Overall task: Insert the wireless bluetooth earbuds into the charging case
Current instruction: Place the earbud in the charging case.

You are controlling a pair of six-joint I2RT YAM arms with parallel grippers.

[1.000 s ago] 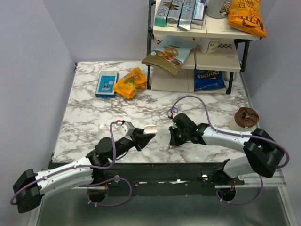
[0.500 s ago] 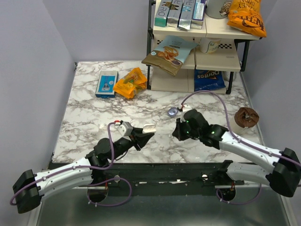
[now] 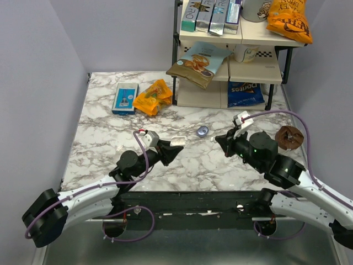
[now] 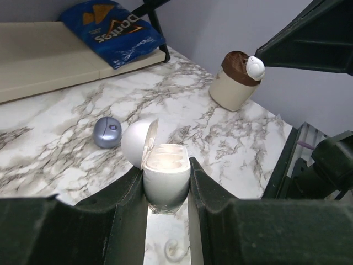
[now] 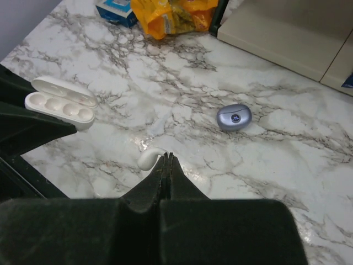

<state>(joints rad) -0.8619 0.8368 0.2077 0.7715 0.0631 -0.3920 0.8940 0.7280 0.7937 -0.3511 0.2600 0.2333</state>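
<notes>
My left gripper [image 3: 170, 150] is clamped on the open white plastic charging case [image 4: 166, 182]. My right gripper [image 5: 167, 160] pinches a small white earbud [image 4: 255, 67].

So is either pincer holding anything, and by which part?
The left pincer grips the open white charging case by the sides of its base; the right pincer pinches a white earbud by one end.

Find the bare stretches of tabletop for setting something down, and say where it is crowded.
Free: the left tabletop between blue box and left gripper; the near strip between left gripper and right gripper. Crowded: the back, by orange bag and shelf rack; the right, by the brown cup.
</notes>
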